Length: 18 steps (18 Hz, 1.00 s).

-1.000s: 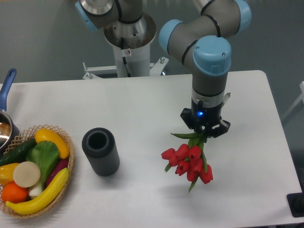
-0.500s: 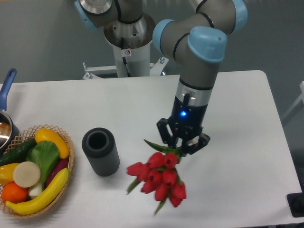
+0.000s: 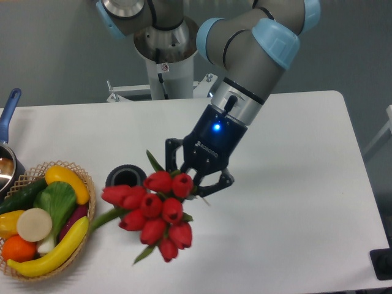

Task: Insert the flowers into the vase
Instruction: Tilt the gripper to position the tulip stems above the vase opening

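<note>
Carrying flowers (image 3: pixel 152 211) leftward, now covering vase (image 3: pixel 120 177)

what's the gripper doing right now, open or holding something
Gripper: closed on the stems of the red tulip bunch, held in the air in front of the dark ribbed vase.

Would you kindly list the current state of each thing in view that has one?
pincer: shut on the flowers' stems
flowers: held in the air, buds toward the camera, not in the vase
vase: upright, mostly hidden behind the flowers
wicker basket: full of toy fruit and vegetables
pot: at the table's left edge, contents unclear
</note>
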Tool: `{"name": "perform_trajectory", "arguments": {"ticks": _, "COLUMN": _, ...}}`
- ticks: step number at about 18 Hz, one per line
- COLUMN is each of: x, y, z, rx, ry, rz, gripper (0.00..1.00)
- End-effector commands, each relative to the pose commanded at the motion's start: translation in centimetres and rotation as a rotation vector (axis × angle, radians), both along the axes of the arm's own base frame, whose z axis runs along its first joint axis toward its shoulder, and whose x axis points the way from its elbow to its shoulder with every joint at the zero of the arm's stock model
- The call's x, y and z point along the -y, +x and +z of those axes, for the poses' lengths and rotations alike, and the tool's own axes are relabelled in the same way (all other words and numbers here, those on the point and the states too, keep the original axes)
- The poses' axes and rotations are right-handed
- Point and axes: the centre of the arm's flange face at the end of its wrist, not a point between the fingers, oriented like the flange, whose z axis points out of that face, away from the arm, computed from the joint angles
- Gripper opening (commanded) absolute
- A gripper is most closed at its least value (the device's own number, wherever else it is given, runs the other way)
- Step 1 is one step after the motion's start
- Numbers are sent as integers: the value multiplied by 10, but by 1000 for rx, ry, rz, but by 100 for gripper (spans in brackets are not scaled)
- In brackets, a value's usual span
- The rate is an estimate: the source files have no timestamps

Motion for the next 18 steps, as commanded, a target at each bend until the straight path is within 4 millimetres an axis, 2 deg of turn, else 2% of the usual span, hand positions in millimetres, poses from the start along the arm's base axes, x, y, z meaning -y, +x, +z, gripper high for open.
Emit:
{"name": "perform_trajectory", "arguments": {"ticks": 2, "x": 4, "y": 1, "z": 6, "rx": 36, "ry": 50, "rz": -21, "gripper": 5}}
{"name": "perform_trajectory", "arguments": {"ticks": 4, "x": 10, "y": 15, "z": 10, "rx": 56, "ry": 67, "rz": -33, "gripper": 5}}
{"name": "perform_trajectory", "arguments": {"ticks": 7, "x": 27, "y": 42, "z": -9, "rx": 110, "ry": 131, "rz": -74, "gripper": 5}}
{"name": "perform_trajectory", "arguments": {"ticks": 9, "x": 38, "y": 51, "z": -16, "rx": 109, "ry": 149, "rz": -76, "gripper": 5}}
{"name": "perform_trajectory", "arguments": {"ticks": 18, "x": 34, "y": 53, "z": -29, "rx": 81, "ry": 166, "rz": -99, "gripper": 6}}
